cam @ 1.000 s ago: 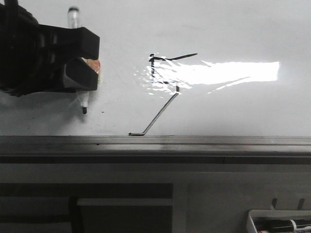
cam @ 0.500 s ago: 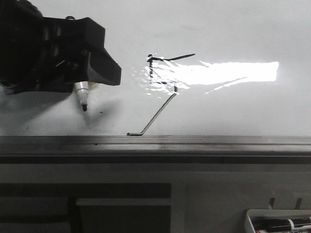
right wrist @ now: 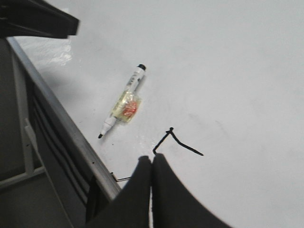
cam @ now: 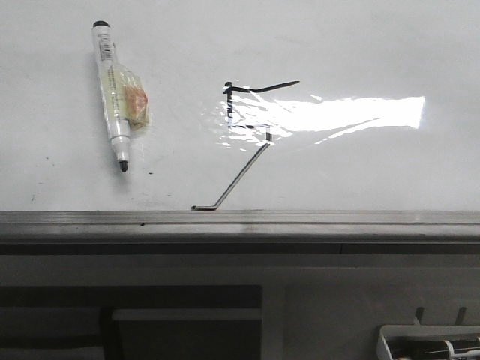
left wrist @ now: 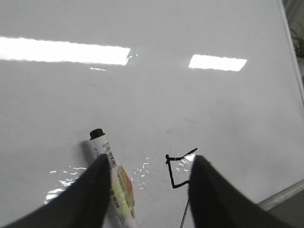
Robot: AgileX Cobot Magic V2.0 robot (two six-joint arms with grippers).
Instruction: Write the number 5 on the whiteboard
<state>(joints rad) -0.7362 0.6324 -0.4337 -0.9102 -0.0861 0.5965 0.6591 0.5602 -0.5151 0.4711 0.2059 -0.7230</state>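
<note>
The whiteboard (cam: pixel 337 45) lies flat with a bright glare patch. The number 5 (cam: pixel 244 174) is drawn in thin black line at its middle, its long tail ending near the grey rim (cam: pixel 300 219). A white marker (cam: pixel 112 97) with a yellow-orange label lies on the board to the left of the 5, tip toward the rim. No gripper shows in the front view. In the left wrist view my left gripper (left wrist: pixel 149 161) is open above the board (left wrist: pixel 142 95), the marker (left wrist: pixel 114 175) beside one finger, the 5 (left wrist: pixel 172 171) between them. My right gripper (right wrist: pixel 152 159) is shut and empty above the 5 (right wrist: pixel 183 145).
A white tray (cam: pixel 431 346) holding dark markers sits below the board at the front right. A grey shelf and frame run under the rim. In the right wrist view the marker (right wrist: pixel 124 102) lies near the rim (right wrist: pixel 61 123), and a dark arm part (right wrist: pixel 38 19) hangs over it.
My left gripper held the marker over the board's left side; it has let go and left the front view. The marker now lies flat on the board.
</note>
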